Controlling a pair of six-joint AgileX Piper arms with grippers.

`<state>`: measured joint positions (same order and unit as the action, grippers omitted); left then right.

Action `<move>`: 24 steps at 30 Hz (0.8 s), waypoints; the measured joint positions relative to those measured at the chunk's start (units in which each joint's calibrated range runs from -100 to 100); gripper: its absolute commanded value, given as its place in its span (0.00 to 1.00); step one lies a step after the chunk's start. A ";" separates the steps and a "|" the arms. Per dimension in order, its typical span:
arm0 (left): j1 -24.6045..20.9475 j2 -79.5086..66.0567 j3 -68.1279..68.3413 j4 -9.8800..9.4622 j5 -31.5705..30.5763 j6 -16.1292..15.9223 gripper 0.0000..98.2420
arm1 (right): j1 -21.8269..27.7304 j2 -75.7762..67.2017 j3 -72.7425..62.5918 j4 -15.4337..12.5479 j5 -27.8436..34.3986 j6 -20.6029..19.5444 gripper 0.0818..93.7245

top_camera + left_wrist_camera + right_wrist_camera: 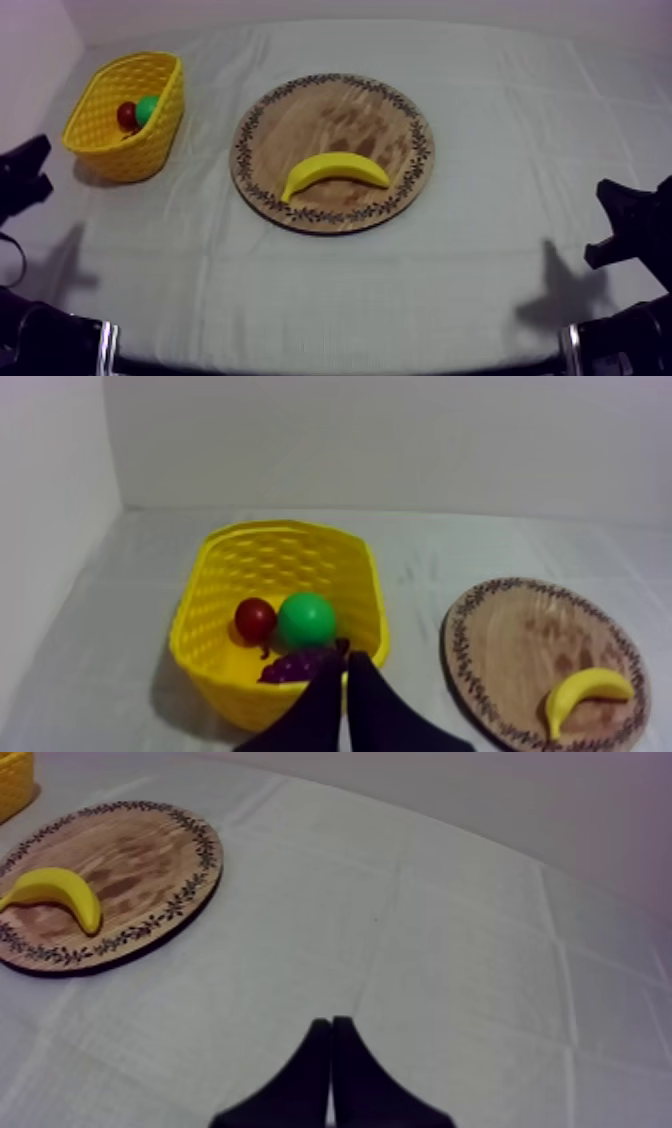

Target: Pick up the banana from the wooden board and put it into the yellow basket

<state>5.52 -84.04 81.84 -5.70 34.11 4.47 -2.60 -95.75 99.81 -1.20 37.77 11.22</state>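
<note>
My left gripper (345, 660) hangs above the tabletop's left edge, fingers pressed together on nothing. My right gripper (331, 1022), at the right edge, is the same. Mid-tabletop, the banana (335, 172) lies on the board (300, 108), on its near half. The basket (152, 150) by the far left corner holds a small red fruit (126, 115), a green fruit (148, 108) and grapes (295, 666).

Lab-style robot test bench, grey-white cloth-draped table (500, 150), bare pale walls (400, 436)

No readable text, label, brand, number or sign anywhere. Rim of wooden board (330, 112) bore leaf-like ornament only, no letters. Wall of yellow basket (140, 150) was plain weave, unmarked.
</note>
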 measured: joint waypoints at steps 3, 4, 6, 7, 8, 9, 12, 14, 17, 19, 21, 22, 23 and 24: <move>0.55 5.03 -6.34 0.00 1.65 0.47 0.00 | 0.00 0.00 0.00 0.00 0.00 0.00 0.00; 0.69 6.55 -8.23 0.00 2.34 0.53 0.00 | 0.00 0.00 0.00 0.00 0.00 0.00 0.00; 1.14 10.32 -13.16 -0.05 3.78 0.80 0.00 | 0.00 0.00 0.00 0.00 0.00 0.00 0.00; 1.32 12.25 -15.72 -0.11 4.17 0.87 0.00 | 0.00 0.00 0.00 0.00 0.00 0.00 0.00; 1.53 14.17 -18.27 -0.17 4.90 0.99 0.00 | 0.00 0.00 0.00 0.00 0.00 0.00 0.00; 1.75 16.13 -20.91 -0.17 5.67 1.08 0.00 | 0.00 0.00 0.00 0.00 0.00 0.00 0.00; 2.16 21.60 -28.41 -0.28 8.25 1.23 0.00 | 0.00 0.00 0.00 0.00 0.00 0.00 0.00; 2.40 25.03 -33.18 -0.33 10.30 1.20 0.00 | 0.00 0.00 0.00 0.00 0.00 0.00 0.00; 2.85 30.72 -40.38 -0.17 13.60 0.89 0.00 | 0.00 0.00 0.00 0.00 0.00 0.00 0.00; 3.27 34.37 -45.20 -0.12 15.46 0.57 0.00 | 0.00 0.00 0.00 0.00 0.00 0.00 0.00; 3.67 37.50 -49.57 -0.06 16.25 0.38 0.00 | 0.00 0.00 0.00 0.00 0.00 0.00 0.00; 3.93 39.22 -51.61 -0.06 16.56 0.22 0.00 | 0.00 0.00 0.00 0.00 0.00 0.00 0.00; 4.20 40.87 -53.16 -0.01 16.60 0.11 0.00 | 0.00 0.00 0.00 0.00 0.00 0.00 0.00; 4.46 42.11 -55.02 0.04 16.68 -0.04 0.00 | 0.00 0.00 0.00 0.00 0.00 0.00 0.00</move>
<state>9.99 -41.93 26.83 -5.66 50.79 4.43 -2.60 -95.75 99.81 -1.20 37.77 11.22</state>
